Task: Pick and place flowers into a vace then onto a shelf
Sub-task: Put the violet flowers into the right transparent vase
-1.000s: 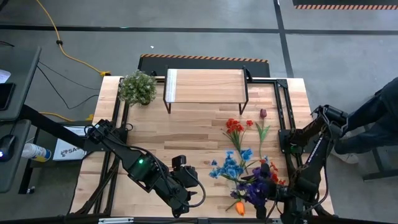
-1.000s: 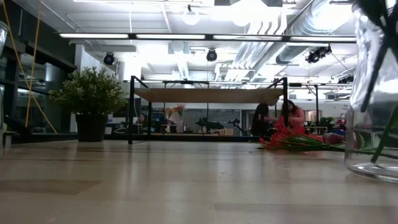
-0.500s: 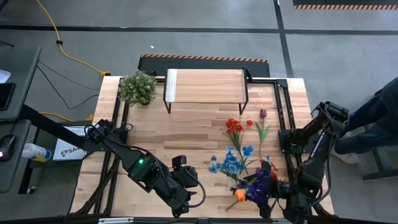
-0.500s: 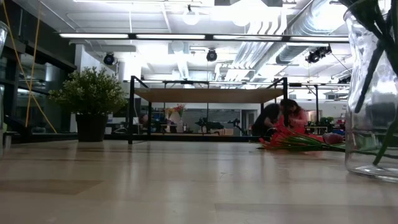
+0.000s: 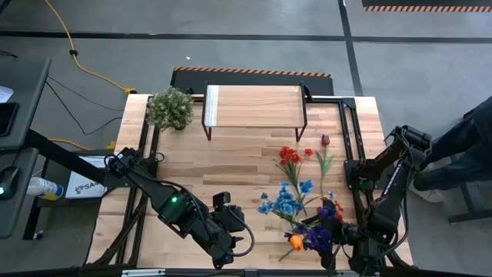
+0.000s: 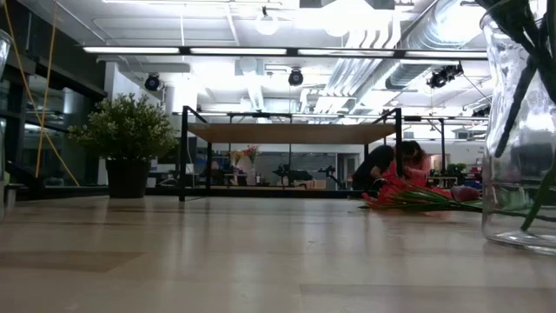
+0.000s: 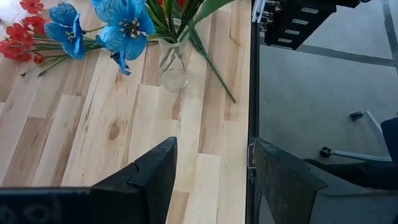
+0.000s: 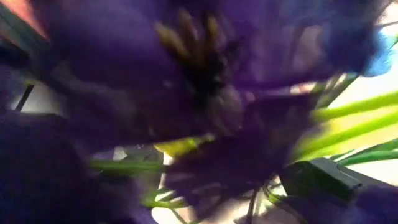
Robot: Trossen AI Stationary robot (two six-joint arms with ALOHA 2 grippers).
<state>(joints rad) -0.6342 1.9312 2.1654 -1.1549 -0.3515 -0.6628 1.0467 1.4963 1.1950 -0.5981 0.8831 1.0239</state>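
Your right gripper (image 5: 332, 245) sits at the vase (image 7: 173, 61) under the flowers (image 5: 307, 227); it is partly open. The shelf (image 5: 254, 106) lies well away across the table. Your left gripper (image 7: 211, 174), fingers apart, waits beside it.

Flowers (image 5: 309, 231), bunch in glass vase (image 6: 519, 139): blooms now nearer the shelf (image 5: 254, 106) than a second ago, orange tulip (image 5: 295, 241) included. Vase: stands more upright, shifted slightly toward the shelf. Half second ago to now: negligible change.

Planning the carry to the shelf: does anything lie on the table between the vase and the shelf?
Yes. Loose red flowers and a dark red tulip lie between the clear glass vase and the wooden-topped black-legged shelf.
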